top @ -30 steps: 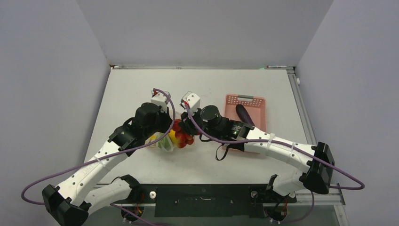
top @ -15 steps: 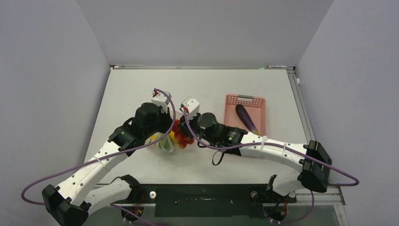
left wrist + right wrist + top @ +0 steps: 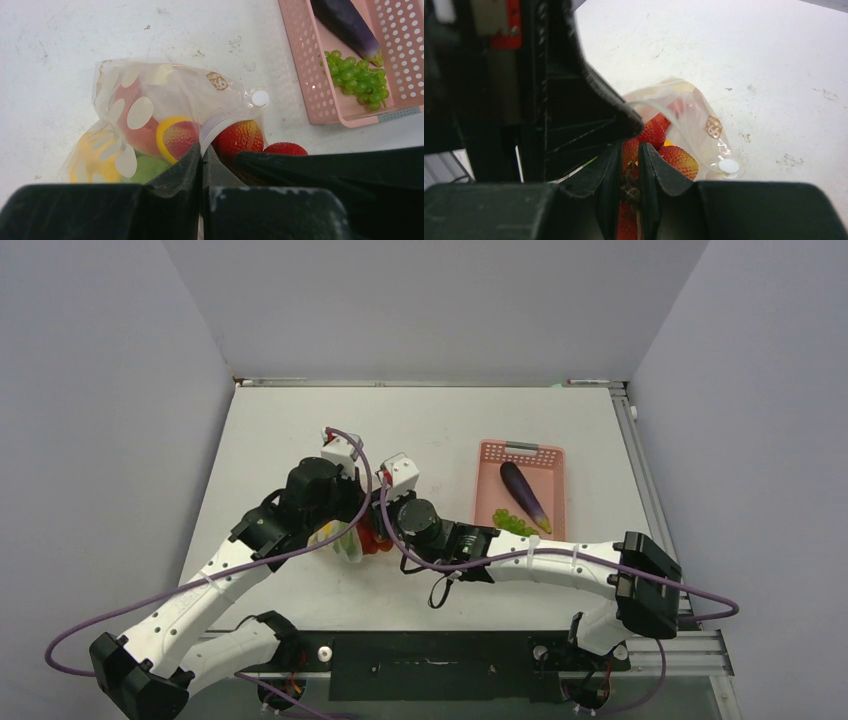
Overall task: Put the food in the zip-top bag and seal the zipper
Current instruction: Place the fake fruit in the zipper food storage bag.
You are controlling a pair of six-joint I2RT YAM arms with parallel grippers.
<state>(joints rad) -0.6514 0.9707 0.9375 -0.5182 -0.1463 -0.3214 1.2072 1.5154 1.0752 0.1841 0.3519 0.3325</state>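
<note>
The zip-top bag (image 3: 175, 95), clear with pale dots, is held up by its mouth with red, yellow and green food inside. My left gripper (image 3: 202, 156) is shut on its mouth edge, pinching the whitish zipper (image 3: 215, 127) strip, which curves up from the jaws. My right gripper (image 3: 629, 152) is shut on the brown stem of a cluster of red bumpy fruits (image 3: 679, 157), which hangs right at the bag's (image 3: 701, 115) mouth. From above, both grippers (image 3: 352, 523) (image 3: 377, 533) meet over the bag (image 3: 335, 538). A dark elongated piece (image 3: 525, 495) and green grapes (image 3: 512, 522) lie in the pink basket.
The pink slotted basket (image 3: 553, 465) stands to the right of the bag, with its near wall (image 3: 310, 75) close to the bag's corner. The right arm's forearm (image 3: 540, 558) stretches across the table in front of the basket. Grey walls enclose the table.
The right arm has swung left and nearer with the red fruit cluster, bringing it to the bag's mouth and uncovering the grapes in the basket. The left gripper has not moved.
</note>
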